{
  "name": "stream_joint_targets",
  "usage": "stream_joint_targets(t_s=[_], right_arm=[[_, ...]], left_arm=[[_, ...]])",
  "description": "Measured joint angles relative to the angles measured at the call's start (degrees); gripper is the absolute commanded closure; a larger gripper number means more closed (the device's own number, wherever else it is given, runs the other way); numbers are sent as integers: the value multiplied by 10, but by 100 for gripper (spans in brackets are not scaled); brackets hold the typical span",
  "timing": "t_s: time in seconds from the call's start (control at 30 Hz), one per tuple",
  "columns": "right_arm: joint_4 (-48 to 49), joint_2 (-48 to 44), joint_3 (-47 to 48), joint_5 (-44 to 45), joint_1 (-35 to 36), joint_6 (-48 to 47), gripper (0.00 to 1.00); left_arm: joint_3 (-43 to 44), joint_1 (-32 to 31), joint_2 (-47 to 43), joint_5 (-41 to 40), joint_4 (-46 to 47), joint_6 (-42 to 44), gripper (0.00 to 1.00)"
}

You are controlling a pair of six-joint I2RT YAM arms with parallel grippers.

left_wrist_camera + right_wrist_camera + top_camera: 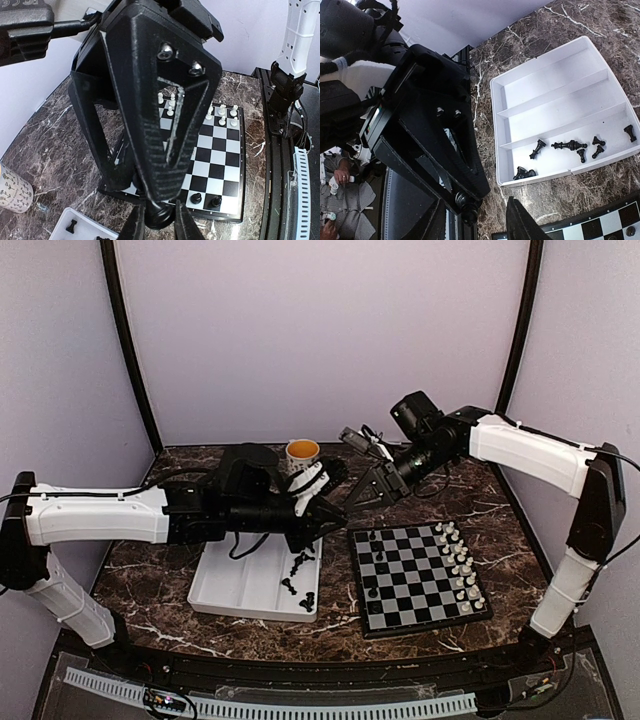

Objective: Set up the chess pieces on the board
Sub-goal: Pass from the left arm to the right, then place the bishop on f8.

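The black chess piece [465, 205] in play hangs in the air just off the board's [425, 585] far corner on the tray side. It is pinched at the tip of the left gripper [159, 225], which is clenched on it. The right gripper [479, 227] meets it nose to nose with its jaws apart, one finger on each side of the piece and a gap showing, so it grasps nothing yet.

This reads as a handover. To do it well, the right claw should centre on the piece's body and close squarely before the left lets go. A tiny glossy piece may twist or pop out if pinched off-centre.

On the board, white pieces [458, 558] fill two rows along the edge nearer the right arm's base, and a few black ones [372, 538] stand along the opposite edge. Beside that edge lies a white tray [235, 590], with more black pieces [567, 145] lying loose in the compartment nearest the board. A mug [302, 452] stands beyond the board's far tray-side corner.

The table [160, 570] under the board is dark and marble-patterned. Plain pale walls with black corner posts close it in.
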Motion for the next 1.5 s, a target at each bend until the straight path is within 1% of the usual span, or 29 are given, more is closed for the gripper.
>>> stream_joint_targets(t_s=[0.17, 0.37, 0.43, 0.47, 0.5, 0.6, 0.63, 0.7, 0.73, 0.77, 0.83, 0.97, 1.1, 1.2, 1.27, 1.4, 1.5], right_arm=[[-1, 0, 0, -2, 6, 1, 72], [-2, 0, 0, -3, 7, -2, 91], [-3, 0, 0, -1, 7, -1, 92], [-3, 0, 0, 1, 7, -2, 93], [-3, 0, 0, 2, 7, -3, 93], [-6, 0, 0, 13, 7, -10, 94], [-10, 0, 2, 21, 7, -16, 94], [-17, 0, 7, 49, 7, -30, 95], [-18, -1, 8, 66, 7, -40, 94], [-18, -3, 8, 85, 7, -47, 94], [-12, -9, 3, 122, 7, -63, 94], [25, -41, -54, 212, 7, -100, 94], [76, -49, -122, 279, 8, -125, 95], [106, -47, -169, 321, 13, -136, 94], [123, -43, -187, 345, 20, -143, 94], [149, -32, -196, 373, 33, -151, 94], [166, -20, -196, 385, 41, -155, 95]], left_arm=[[0, -1, 1, 0, 0, 0, 85], [2, -2, 6, -2, 0, 0, 84], [2, -2, 7, -5, -1, 0, 77], [2, -2, 7, -7, -2, 0, 71], [2, -2, 7, -11, -2, 0, 68], [6, -2, 8, -27, -7, 4, 54], [8, -2, 8, -32, -11, 6, 37], [9, -2, 7, -52, -19, 14, 27], [9, -2, 5, -64, -26, 15, 24], [8, -2, 1, -82, -34, 19, 13], [5, 1, -9, -108, -42, 29, 3], [-7, 23, -55, -142, -54, 27, 1], [-9, 108, -90, -144, -51, 13, 2], [-27, 168, -101, -130, -25, -2, 5], [-44, 196, -100, -111, -12, -17, 6], [-62, 224, -93, -78, -11, -43, 6], [-65, 229, -90, -66, -9, -55, 7]])
